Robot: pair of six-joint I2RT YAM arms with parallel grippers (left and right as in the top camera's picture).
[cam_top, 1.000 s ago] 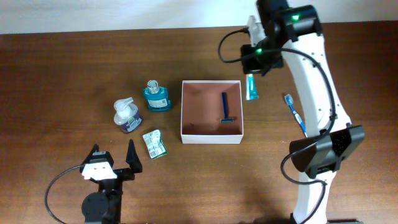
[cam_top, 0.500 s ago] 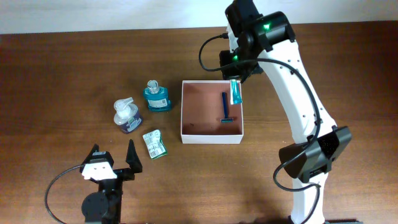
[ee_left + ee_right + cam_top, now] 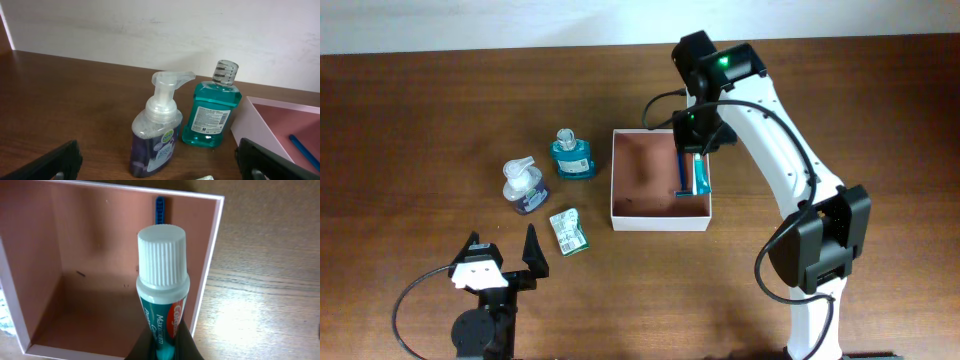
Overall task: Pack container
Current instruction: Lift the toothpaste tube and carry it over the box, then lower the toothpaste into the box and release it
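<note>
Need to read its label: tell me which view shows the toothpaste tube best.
Right wrist: the toothpaste tube fills the frame, cap and lettering clear. Overhead shows only a small teal sliver; left wrist misses it.

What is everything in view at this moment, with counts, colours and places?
container: 1, white walls, pinkish-brown inside, middle of table
razor: 1, blue, inside the container
toothpaste tube: 1, teal, white cap, held over the container
mouthwash bottle: 1, teal, beside the container
soap pump bottle: 1, clear and purple, beside the mouthwash bottle
packet: 1, green and white, near the bottles
table: 1, brown wood
left gripper: 1, black, open, empty
right gripper: 1, shut on the toothpaste tube
</note>
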